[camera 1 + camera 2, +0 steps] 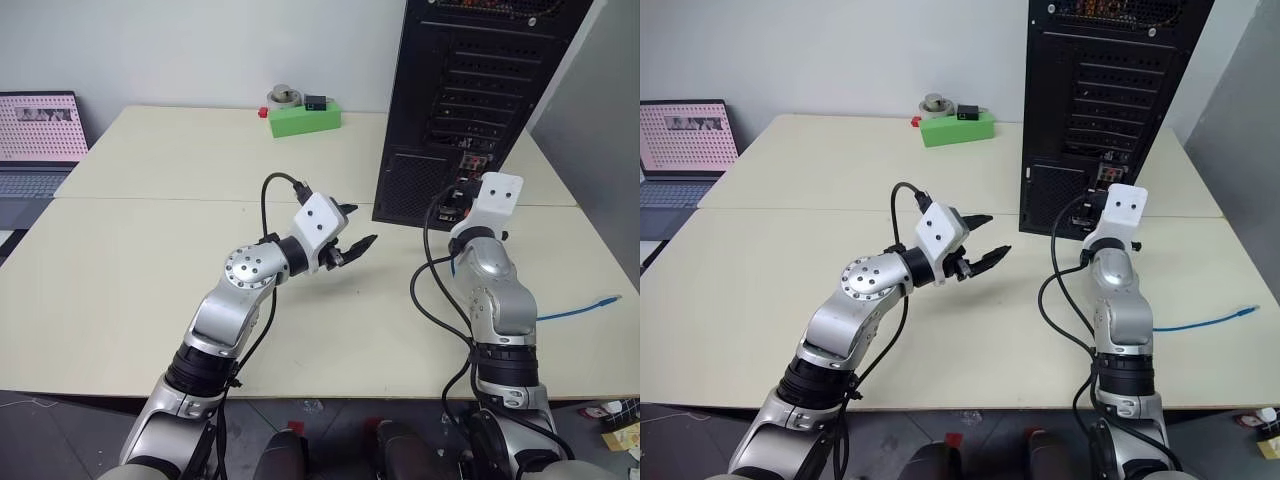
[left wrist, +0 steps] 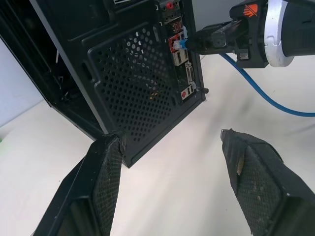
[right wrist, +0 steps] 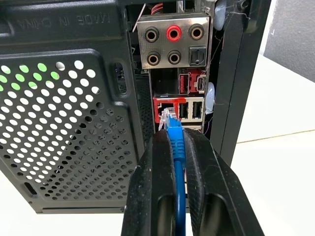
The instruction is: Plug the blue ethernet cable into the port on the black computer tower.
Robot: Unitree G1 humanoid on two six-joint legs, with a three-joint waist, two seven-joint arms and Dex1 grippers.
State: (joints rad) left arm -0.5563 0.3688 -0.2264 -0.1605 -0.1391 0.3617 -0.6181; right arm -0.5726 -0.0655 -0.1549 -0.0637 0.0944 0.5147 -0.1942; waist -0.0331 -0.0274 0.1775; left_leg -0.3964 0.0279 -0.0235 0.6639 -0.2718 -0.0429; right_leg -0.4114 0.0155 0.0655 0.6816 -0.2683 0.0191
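Nearest the camera, two silver arms reach forward over a pale tabletop (image 1: 150,260). At far left, a laptop (image 1: 38,140) sits with its screen lit, well apart from the work area. Toward the back of the tabletop, a small green box (image 1: 304,119) carries a round grey object and a small black item on top.

Left of centre, the left hand (image 1: 350,240) hovers above the bare tabletop, its two black fingers (image 2: 106,172) spread wide apart and gripping nothing; a black cable loops from its wrist. Nothing lies between it and the tower.

Right of centre stands the black computer tower (image 1: 470,90), upright near the back edge of the tabletop, its perforated rear facing the robot. Low on that face sits a square vent grille (image 3: 69,128), with the narrow silver connector panel (image 3: 172,44) and its coloured jacks beside it.

The right hand (image 3: 173,147) is held level against the lower part of that panel, its fingers pressed together and clamped on the blue ethernet cable (image 3: 176,142) just behind the clear plug. The plug's tip sits at the mouth of the port (image 3: 165,112), a squarish socket in a red surround; whether it is fully seated cannot be told. The wrist's white housing hides this spot in the head views.

At far right, the remaining cable (image 1: 575,310) trails across the tabletop, its free end near the edge.
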